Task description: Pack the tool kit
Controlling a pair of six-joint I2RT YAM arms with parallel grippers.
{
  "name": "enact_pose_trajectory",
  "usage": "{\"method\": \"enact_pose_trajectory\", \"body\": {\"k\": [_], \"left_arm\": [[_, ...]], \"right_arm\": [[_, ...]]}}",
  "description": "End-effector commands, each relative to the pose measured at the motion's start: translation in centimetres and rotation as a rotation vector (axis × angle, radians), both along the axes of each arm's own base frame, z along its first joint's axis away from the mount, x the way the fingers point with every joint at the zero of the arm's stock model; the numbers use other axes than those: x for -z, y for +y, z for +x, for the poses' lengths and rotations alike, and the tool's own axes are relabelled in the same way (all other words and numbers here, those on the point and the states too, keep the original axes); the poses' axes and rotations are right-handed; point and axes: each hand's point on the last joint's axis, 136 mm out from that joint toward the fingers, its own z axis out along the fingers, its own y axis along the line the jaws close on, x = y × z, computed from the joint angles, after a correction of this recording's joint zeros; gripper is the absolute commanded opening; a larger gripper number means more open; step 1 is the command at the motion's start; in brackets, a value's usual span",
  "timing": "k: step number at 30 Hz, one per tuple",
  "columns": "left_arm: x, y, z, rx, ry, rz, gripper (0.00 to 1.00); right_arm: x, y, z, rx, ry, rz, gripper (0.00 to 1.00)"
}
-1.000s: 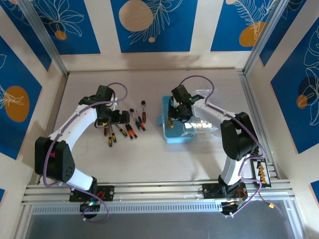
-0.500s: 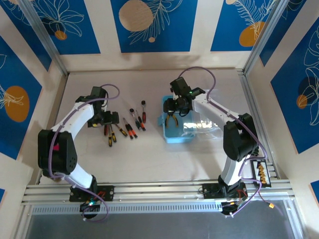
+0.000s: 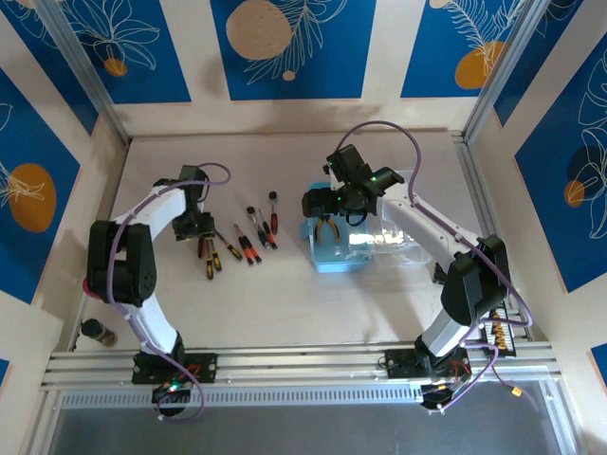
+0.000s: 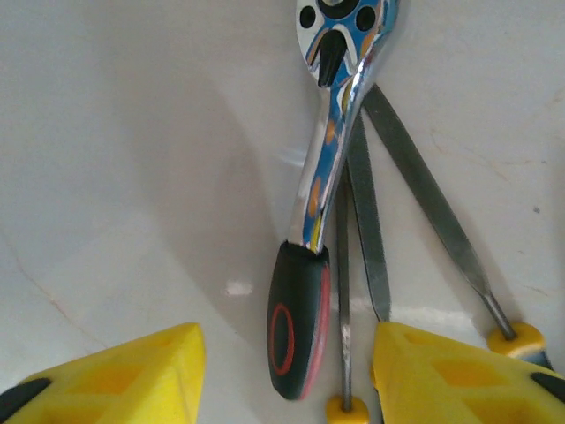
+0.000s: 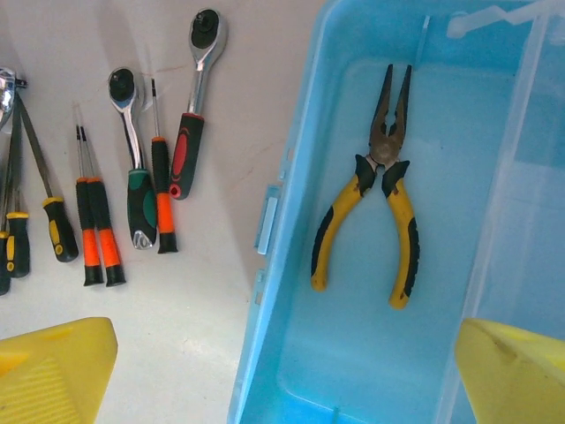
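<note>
Tool case: the light-blue tool case [image 3: 334,266] sits open on the table [image 3: 285,313], right of centre. Its clear lid [image 3: 394,242] is folded out toward the right edge, so tools can drop in from above.
Pliers: the yellow-handled pliers [image 5: 380,185] lie flat on the case floor near its left wall, nose toward the far edge. They look packed.
Right gripper: the right gripper [image 5: 287,367] hangs over the case's left wall, fingers spread wide with nothing between them.
Loose tools: ratchets [image 5: 194,97] and screwdrivers [image 5: 97,238] wait in a row left of the case, handles toward the near edge and easy to take singly.
Left gripper: the left gripper [image 4: 284,362] is low over the row's left end. Its fingers stand apart on either side of the black-and-red handle of a ratchet wrench [image 4: 298,327], touching neither side. Files [image 4: 366,221] lie close against it.
Stage: early, by this reading, with one tool in and most still out.
</note>
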Motion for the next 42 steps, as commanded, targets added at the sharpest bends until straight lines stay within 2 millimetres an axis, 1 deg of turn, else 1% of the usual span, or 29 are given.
{"method": "enact_pose_trajectory", "body": {"k": [1,5,10,14,17,20,22,25,28,29,31,34,36,39,42], "left_arm": [[0.6,0.9,1.1,-0.012,0.003,0.024,0.50],[2.0,1.2,2.2,-0.001,0.013,0.039,0.41],[3.3,1.2,2.6,0.003,0.044,0.037,0.24],[3.7,1.2,2.6,0.001,0.051,0.024,0.11],[3.5,1.2,2.5,0.003,0.048,0.018,0.00],[2.5,1.4,2.4,0.003,0.030,0.011,0.00],[1.4,1.4,2.5,0.004,0.008,0.005,0.00],[-1.2,1.3,2.7,0.008,-0.041,-0.010,0.00],[-4.3,0.7,2.9,0.016,-0.102,-0.050,0.00],[-5.5,0.1,3.1,0.022,-0.127,-0.081,0.00],[-7.5,-1.5,3.2,0.042,-0.164,-0.178,0.00],[-11.1,-6.4,3.4,0.102,-0.241,-0.451,0.00],[-13.8,-9.8,3.3,0.156,-0.310,-0.627,0.00],[-17.6,-13.9,2.8,0.235,-0.393,-0.820,0.00],[-20.1,-17.7,1.8,0.311,-0.428,-0.968,0.00]], "right_arm": [[0.3,-0.2,-0.6,-0.012,0.017,-0.009,0.98],[0.4,0.0,-0.4,-0.019,0.017,-0.007,0.98],[0.5,-0.1,-0.3,-0.020,0.020,-0.013,0.98],[0.5,-0.5,-0.3,-0.009,0.023,-0.013,0.98],[0.5,-0.8,-0.4,-0.003,0.023,-0.012,0.98],[0.3,-1.1,-0.4,0.002,0.019,-0.008,0.98],[0.1,-1.2,-0.5,0.003,0.016,-0.005,0.98],[-0.3,-1.3,-0.6,0.004,0.007,0.003,0.98],[-0.8,-1.3,-1.0,-0.007,0.000,0.020,0.99],[-1.0,-1.1,-1.2,-0.017,-0.005,0.033,0.99],[-1.5,-0.6,-1.6,-0.048,-0.018,0.070,0.99],[-2.8,0.4,-2.1,-0.089,-0.044,0.147,1.00],[-4.0,1.1,-2.4,-0.108,-0.064,0.206,1.00],[-6.1,2.3,-2.5,-0.132,-0.086,0.318,1.00],[-8.0,3.4,-2.3,-0.150,-0.112,0.414,1.00]]}}
